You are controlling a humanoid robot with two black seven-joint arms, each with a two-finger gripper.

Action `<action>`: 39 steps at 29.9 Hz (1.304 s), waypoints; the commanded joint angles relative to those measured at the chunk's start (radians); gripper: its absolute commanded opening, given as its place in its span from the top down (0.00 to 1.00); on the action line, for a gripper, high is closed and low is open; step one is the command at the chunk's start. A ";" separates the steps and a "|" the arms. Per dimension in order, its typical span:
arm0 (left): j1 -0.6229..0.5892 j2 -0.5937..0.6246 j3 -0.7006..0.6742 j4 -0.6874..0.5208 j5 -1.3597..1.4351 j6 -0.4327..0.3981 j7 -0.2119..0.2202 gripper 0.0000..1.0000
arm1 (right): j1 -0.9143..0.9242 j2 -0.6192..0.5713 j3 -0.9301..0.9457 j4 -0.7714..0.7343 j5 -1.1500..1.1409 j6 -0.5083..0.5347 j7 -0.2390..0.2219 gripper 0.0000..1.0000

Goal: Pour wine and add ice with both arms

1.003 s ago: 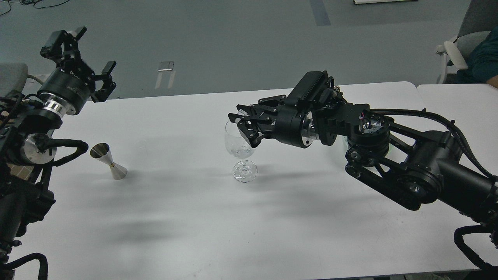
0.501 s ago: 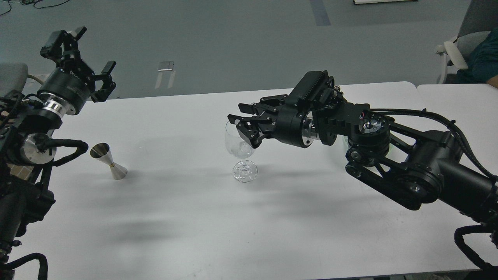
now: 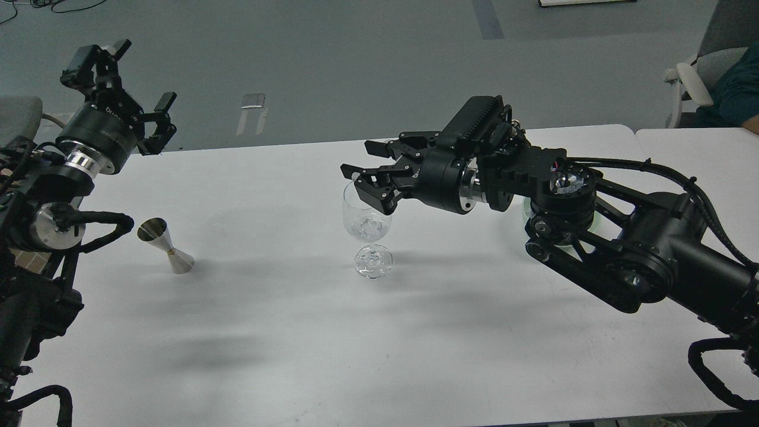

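The small clear glassy ice cubes (image 3: 367,225) lie at the bottom of the clear stemmed wine glass (image 3: 366,232), which stands upright mid-way across the matte white tabletop (image 3: 284,332). I judge them light, hard and slick, likely to squirt from a pinch, so flat opposite faces suit the fingers best; the thin-walled glass looks fragile and top-heavy, safest taken at the stem. The black right hand (image 3: 369,167) hangs over the rim, fingers spread, empty. The left hand (image 3: 121,83) is raised, spread wide, empty. A polished steel double-cone jigger (image 3: 165,246) stands apart to the left.
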 commanded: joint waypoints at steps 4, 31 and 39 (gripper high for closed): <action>-0.033 -0.002 -0.002 0.005 -0.035 0.100 0.014 0.02 | 0.049 0.010 0.196 -0.145 0.161 0.000 0.004 0.00; -0.148 -0.072 0.028 0.063 -0.134 0.132 0.011 0.02 | 0.250 0.100 0.323 -0.889 1.356 -0.139 0.004 0.00; -0.137 -0.129 0.061 0.063 -0.147 0.126 0.017 0.02 | 0.167 0.203 0.338 -0.898 1.429 -0.270 0.011 0.00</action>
